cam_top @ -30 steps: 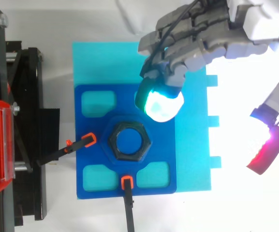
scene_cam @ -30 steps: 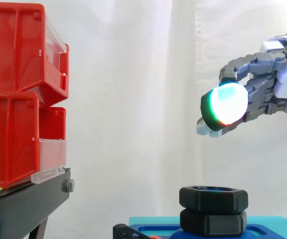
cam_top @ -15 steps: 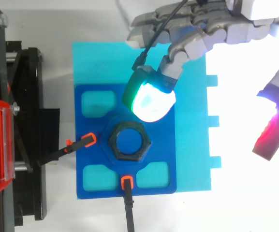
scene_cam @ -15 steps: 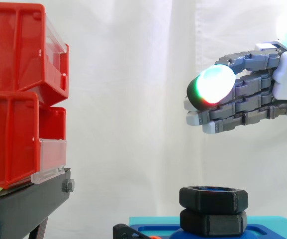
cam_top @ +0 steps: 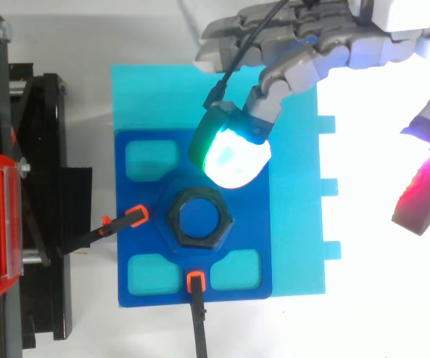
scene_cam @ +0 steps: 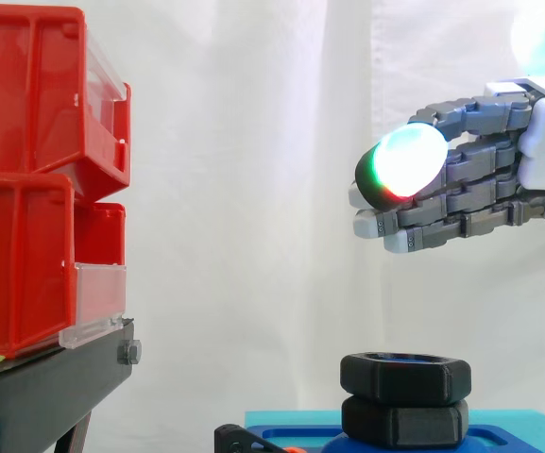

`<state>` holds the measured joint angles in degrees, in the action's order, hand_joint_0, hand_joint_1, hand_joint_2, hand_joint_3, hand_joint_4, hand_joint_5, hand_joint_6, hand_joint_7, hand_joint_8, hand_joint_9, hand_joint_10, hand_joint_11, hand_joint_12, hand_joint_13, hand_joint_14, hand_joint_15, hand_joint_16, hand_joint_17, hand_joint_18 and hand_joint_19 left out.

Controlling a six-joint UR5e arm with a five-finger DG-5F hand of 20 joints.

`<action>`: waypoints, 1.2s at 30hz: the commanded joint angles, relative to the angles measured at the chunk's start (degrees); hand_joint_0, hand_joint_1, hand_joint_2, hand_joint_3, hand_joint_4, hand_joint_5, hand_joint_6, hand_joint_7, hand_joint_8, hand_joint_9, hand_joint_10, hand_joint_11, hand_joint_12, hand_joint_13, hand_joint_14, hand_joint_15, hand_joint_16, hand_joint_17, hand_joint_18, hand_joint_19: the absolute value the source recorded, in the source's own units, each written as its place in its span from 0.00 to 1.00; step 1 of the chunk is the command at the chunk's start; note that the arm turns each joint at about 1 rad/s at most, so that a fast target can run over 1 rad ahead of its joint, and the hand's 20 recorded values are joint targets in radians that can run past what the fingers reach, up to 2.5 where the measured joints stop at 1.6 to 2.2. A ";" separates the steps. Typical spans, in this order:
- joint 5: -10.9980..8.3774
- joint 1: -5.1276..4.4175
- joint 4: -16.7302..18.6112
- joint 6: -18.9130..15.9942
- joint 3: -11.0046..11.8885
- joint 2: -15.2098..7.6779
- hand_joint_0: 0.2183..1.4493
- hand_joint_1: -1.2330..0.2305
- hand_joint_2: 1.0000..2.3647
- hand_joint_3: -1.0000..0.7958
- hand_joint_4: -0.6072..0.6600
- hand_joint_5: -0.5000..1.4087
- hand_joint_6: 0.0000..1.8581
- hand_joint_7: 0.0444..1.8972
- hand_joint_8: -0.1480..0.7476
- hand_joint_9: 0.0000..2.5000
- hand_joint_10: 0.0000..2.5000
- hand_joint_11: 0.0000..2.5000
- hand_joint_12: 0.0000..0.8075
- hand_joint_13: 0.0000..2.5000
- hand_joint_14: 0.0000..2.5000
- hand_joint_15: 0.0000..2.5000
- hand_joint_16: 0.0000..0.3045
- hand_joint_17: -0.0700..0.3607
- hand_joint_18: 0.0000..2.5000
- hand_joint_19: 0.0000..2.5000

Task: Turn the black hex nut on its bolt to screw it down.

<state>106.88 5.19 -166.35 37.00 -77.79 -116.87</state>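
White curtain behind, we see clamps pinning the plate so its central nut resists twisting; the hand hovers above, fingers straight, empty.

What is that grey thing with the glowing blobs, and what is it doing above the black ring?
That grey thing is a robot hand on the end of an arm. The glowing blobs are its own fingertips. One picture is taken from the side, the other from above, looking down on the same spot. The black ring is a big hex nut on a blue plate, with two orange-tipped clamps pressing on it. Red bins stand off to one side. The hand is open, hovers above the nut and holds nothing.
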 commanded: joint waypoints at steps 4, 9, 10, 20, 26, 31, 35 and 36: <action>0.00 0.00 -0.02 0.00 0.01 -0.02 0.10 0.67 0.00 0.28 0.44 0.10 0.27 0.29 0.27 0.00 0.00 0.00 0.39 0.00 0.00 0.00 0.21 0.50 0.00 0.00; 0.00 0.00 -0.02 0.00 0.01 -0.02 0.11 0.65 0.00 0.28 0.44 0.10 0.27 0.30 0.27 0.00 0.00 0.00 0.39 0.00 0.00 0.00 0.21 0.50 0.00 0.00; 0.00 0.00 -0.02 0.00 0.01 -0.02 0.11 0.65 0.00 0.28 0.45 0.10 0.27 0.29 0.27 0.00 0.00 0.00 0.39 0.00 0.00 0.00 0.21 0.50 0.00 0.00; 0.00 0.00 -0.02 0.00 0.01 -0.02 0.11 0.64 0.00 0.28 0.46 0.10 0.27 0.30 0.27 0.00 0.00 0.00 0.39 0.00 0.00 0.00 0.22 0.50 0.00 0.00; 0.00 -0.09 -0.02 0.00 0.01 -0.02 0.12 0.64 0.00 0.28 0.46 0.10 0.27 0.30 0.27 0.00 0.00 0.00 0.39 0.00 0.00 0.00 0.22 0.50 0.00 0.00; 0.00 0.00 -0.02 0.00 0.01 0.06 0.12 0.64 0.00 0.28 0.46 0.10 0.27 0.30 0.27 0.00 0.00 0.00 0.39 0.00 0.00 0.00 0.21 0.50 0.00 0.00; 0.00 0.00 -0.02 0.00 -0.08 -0.02 0.12 0.63 0.00 0.28 0.45 0.10 0.27 0.32 0.27 0.00 0.00 0.00 0.38 0.00 0.00 0.00 0.21 0.49 0.00 0.00; 0.00 0.00 -0.02 0.00 0.01 -0.02 0.12 0.63 0.00 0.28 0.45 0.10 0.27 0.33 0.27 0.00 0.00 0.00 0.38 0.00 0.00 0.00 0.21 0.49 0.00 0.00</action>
<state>106.87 5.18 -166.38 37.00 -77.80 -116.88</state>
